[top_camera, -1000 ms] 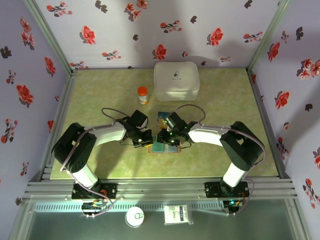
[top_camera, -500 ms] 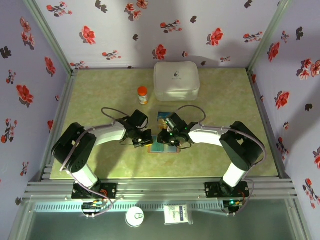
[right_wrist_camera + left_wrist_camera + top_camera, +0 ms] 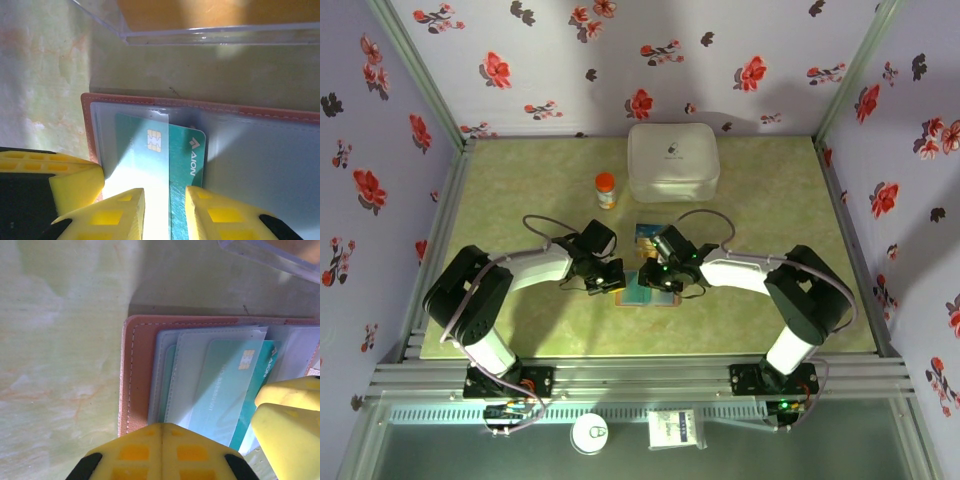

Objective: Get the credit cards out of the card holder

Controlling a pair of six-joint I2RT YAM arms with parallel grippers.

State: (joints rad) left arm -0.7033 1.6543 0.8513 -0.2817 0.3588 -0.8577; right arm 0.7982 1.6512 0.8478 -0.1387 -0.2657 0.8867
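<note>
Straddling card (image 3: 180, 150) near end, right gripper (image 3: 165, 196) narrow, unclamped; card's long axis runs straight ahead. Left gripper (image 3: 161, 435) closed at holder (image 3: 137, 370) edge.

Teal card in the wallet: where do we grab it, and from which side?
Grip the teal card by its bare logo strip, which sticks out past the clear sleeve; the chip half is under plastic. It lies flat on the wallet, so probably come in low from the wallet's middle and slide it out that way.

Green marbled table (image 3: 520, 180): white case (image 3: 672, 160), orange-capped bottle (image 3: 606, 190), open card holder (image 3: 136, 370), clear plastic box.
</note>
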